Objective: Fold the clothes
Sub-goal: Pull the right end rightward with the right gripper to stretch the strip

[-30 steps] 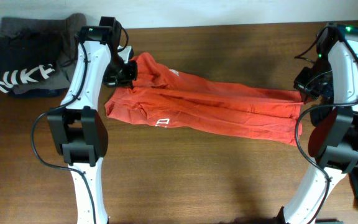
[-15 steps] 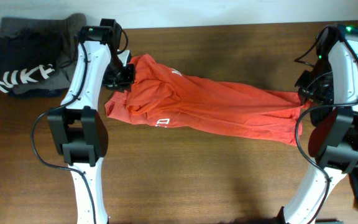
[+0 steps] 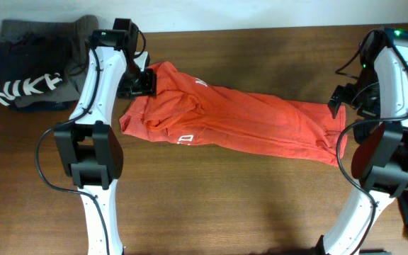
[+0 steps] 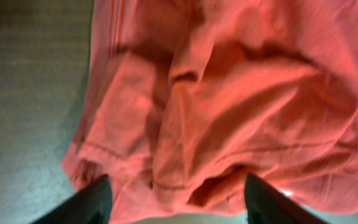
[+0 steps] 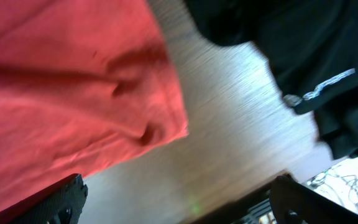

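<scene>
Red-orange first: find the shirt (image 3: 253, 126) laid as a long, narrow band across the middle of the wooden table (image 3: 211, 205), rumpled and heaped at one end, flatter toward the hem at the other. Note the left gripper (image 3: 144, 82) over the heaped end, fingers spread wide with loose fabric below them and nothing pinched. Note the right gripper (image 3: 338, 103) at the hem end, fully spread and likewise empty, the shirt's corner lying flat beneath it.

Judge the long fold as laid and a crosswise fold as the likely next step. Before that, flatten the heap under the left gripper, or expect a lumpy result. Pinch every layer at each end together, close to the corners, not one ply alone. Lift only enough to clear the wood, keep both ends level, and lay one end squarely over the other so the edges meet. Mind the small white lettering as a guide to which face lies up.

As for the surface: dark brown wood, matte, fine grain, likely some slip under cloth. Beyond it, a pale wall (image 3: 261, 13) along the far edge. At the far left corner, a black Nike garment (image 3: 27, 79) on a grey garment (image 3: 44, 32), well apart from the shirt. Beside the hem end, a black garment (image 5: 303, 56) with a white print; keep clear of it. Past that, loose cables (image 5: 347, 180).
</scene>
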{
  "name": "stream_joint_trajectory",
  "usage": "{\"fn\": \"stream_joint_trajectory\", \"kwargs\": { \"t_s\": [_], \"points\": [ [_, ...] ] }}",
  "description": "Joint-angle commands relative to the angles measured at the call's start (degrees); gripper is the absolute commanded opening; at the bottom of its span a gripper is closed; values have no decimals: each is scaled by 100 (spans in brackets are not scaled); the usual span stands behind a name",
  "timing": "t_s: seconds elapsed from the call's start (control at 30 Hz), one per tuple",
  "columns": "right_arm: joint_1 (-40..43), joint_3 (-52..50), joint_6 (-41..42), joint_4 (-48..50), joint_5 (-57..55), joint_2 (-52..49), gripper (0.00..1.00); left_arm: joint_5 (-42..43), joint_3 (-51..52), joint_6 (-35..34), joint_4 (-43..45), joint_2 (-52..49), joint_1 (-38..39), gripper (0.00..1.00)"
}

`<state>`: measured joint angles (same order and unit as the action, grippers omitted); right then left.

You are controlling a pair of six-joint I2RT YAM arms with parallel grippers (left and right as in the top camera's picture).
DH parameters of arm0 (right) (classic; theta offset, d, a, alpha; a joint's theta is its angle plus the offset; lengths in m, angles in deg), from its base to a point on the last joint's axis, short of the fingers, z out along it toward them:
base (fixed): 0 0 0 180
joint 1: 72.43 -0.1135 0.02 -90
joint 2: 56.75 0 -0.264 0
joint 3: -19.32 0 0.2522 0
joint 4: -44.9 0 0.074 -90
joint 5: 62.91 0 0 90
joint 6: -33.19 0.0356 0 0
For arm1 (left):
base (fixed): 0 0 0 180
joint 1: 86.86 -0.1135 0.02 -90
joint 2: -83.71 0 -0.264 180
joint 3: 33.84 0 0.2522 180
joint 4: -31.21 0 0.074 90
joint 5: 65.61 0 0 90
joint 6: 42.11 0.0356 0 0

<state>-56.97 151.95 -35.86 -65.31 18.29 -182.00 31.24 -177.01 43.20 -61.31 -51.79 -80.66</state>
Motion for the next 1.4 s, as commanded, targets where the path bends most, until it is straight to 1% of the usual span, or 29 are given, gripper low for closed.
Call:
{"fn": "stream_joint_trajectory", "kwargs": {
  "t_s": [0.0,0.07,0.17,0.23,0.33,0.37,0.4,0.5,0.63,0.97,1.23,1.37],
  "points": [
    [66,76,-22,247,-896,142,99,264,-83,26,203,138,20,72],
    [114,59,-140,516,-1038,129,98,402,-83,26,269,138,57,73],
    [229,-42,-769,929,-837,101,99,428,-81,57,291,138,149,77],
    [306,-149,-1333,1123,-466,101,99,431,-81,177,291,138,212,78],
    [444,-435,-2286,1429,310,101,99,428,-81,361,337,138,310,86],
    [498,-542,-2524,1530,549,98,99,428,-81,400,365,138,339,87],
    [549,-645,-2695,1631,809,98,99,426,-81,420,387,138,363,93],
    [693,-909,-3095,1764,1517,98,99,428,-81,433,468,138,424,99],
    [789,-1204,-3147,1845,1705,98,99,426,-81,431,553,138,457,99],
    [787,-2232,-3115,2695,1766,96,99,426,-81,433,634,138,457,99],
    [787,-2612,-3104,3073,1923,79,99,426,-81,433,662,138,457,99],
    [787,-2747,-3128,3298,2286,31,98,426,-81,433,678,138,457,99]
  ]
}}
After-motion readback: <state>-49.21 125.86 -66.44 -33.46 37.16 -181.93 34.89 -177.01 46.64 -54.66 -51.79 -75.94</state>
